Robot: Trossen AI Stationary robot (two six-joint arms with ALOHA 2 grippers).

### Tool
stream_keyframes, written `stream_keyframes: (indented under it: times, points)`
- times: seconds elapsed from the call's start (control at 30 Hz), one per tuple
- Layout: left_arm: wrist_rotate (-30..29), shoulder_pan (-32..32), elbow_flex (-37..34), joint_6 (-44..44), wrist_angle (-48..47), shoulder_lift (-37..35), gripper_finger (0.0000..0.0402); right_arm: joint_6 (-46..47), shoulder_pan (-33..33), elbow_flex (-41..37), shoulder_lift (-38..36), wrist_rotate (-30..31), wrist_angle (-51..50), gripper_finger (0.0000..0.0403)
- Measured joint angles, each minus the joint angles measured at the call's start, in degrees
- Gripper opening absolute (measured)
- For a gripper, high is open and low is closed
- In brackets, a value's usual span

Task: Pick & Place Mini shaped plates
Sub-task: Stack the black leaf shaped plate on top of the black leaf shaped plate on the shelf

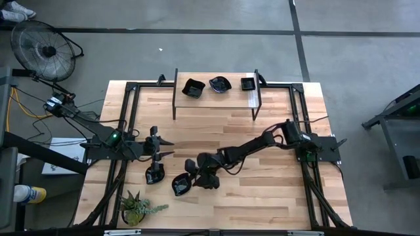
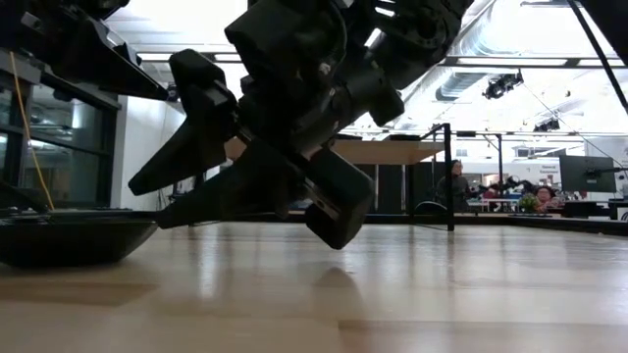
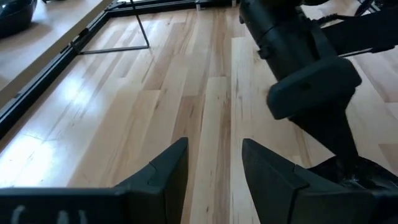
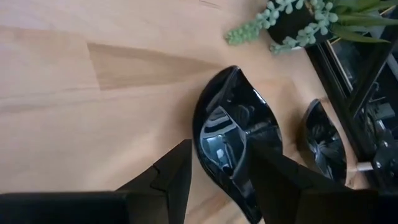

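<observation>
While the left hand [image 1: 164,148] waits with its fingers partly open over bare bench [image 1: 275,190], the right hand [image 4: 214,180] straddles the rim of a leaf-shaped black plate [image 4: 233,134], one finger inside the dish and one outside, though I cannot tell whether they press it. A second black plate [image 4: 323,140] lies just beyond, near a potted plant [image 4: 298,22]. Three more plates [image 1: 218,84] sit on a raised shelf [image 1: 216,98] well apart from both hands.
</observation>
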Motion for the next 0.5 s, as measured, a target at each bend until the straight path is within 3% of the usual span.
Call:
stream_keyframes:
  times: [0.27, 0.5]
  points:
    - [0.0, 0.0, 0.0, 0.0, -0.1, 0.0, 0.0147, 1.6, -0.3, 4.1, 3.6, -3.6, -2.2, 0.0146]
    - [0.4, 0.0, 0.0, 0.0, -0.1, 0.0, 0.0147, -0.5, -0.6, 7.1, 3.8, -1.9, -8.0, 0.0144]
